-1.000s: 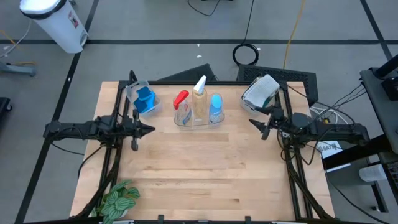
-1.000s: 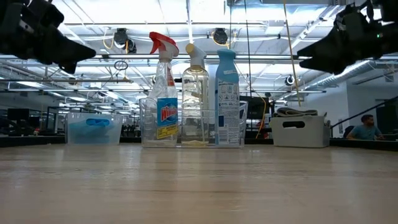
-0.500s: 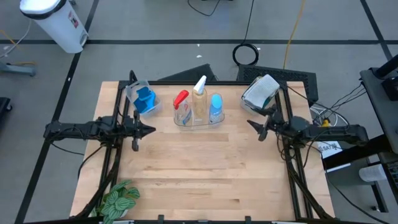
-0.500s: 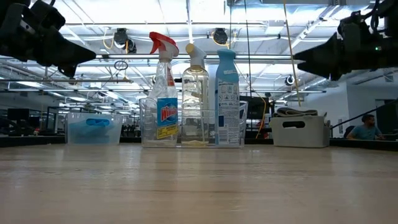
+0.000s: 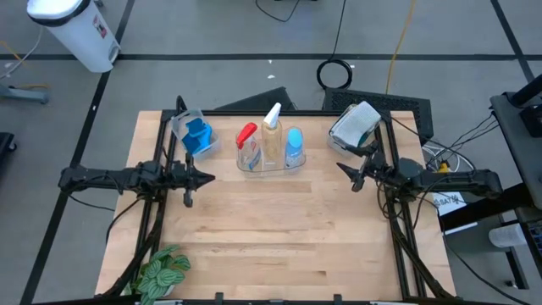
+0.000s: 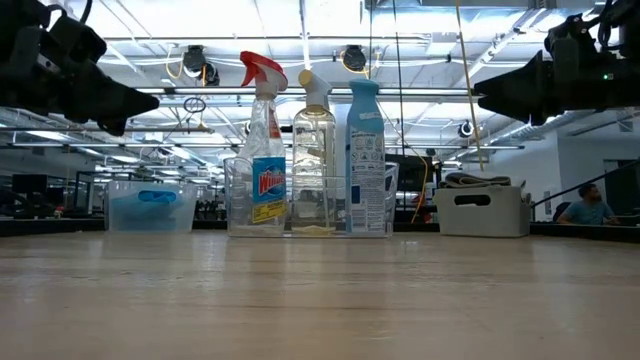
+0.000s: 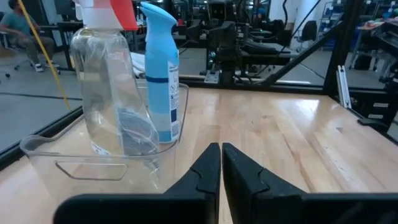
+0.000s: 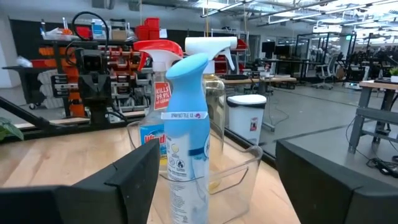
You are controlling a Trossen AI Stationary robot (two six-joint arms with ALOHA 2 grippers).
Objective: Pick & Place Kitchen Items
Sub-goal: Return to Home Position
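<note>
left hand (image 5: 208, 178) closed, aloft | right hand (image 5: 347, 174) spread wide, aloft

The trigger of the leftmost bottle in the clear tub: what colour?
Red. The clear plastic spray bottle's trigger head shows best in the low view.

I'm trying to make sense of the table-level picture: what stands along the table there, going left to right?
Clear tub → red-trigger spray bottle → white-trigger bottle → blue-capped bottle → grey bin. The three bottles stand together in one clear tray.
</note>
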